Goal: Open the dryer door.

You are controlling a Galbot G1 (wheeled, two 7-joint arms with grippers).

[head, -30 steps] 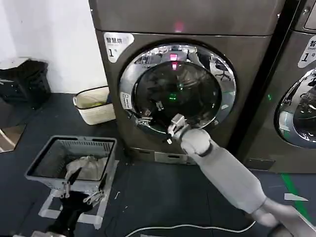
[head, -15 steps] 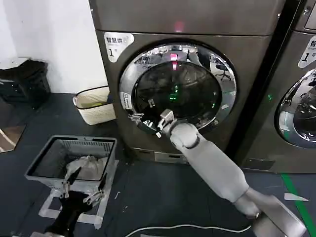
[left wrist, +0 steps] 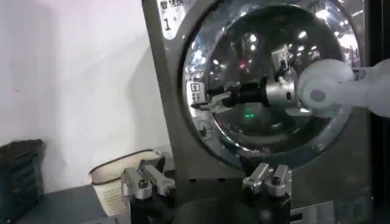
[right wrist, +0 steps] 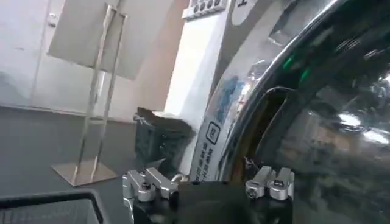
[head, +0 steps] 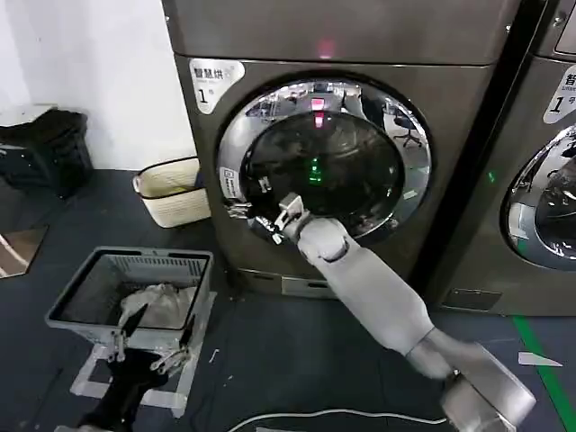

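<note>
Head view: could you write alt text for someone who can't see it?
The robot's right gripper reaches the lower left chrome rim of the round dark-glass dryer door, which looks shut, on a bronze-grey metallic dryer. A grey plastic laundry basket sits on the dark floor.

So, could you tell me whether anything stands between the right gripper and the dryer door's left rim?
Nothing visible does. The right gripper is open and already right at the chrome rim of the dryer door, near its small white sticker. The cream basket sits on the floor to the machine's left, clear of the gripper's reach.
</note>
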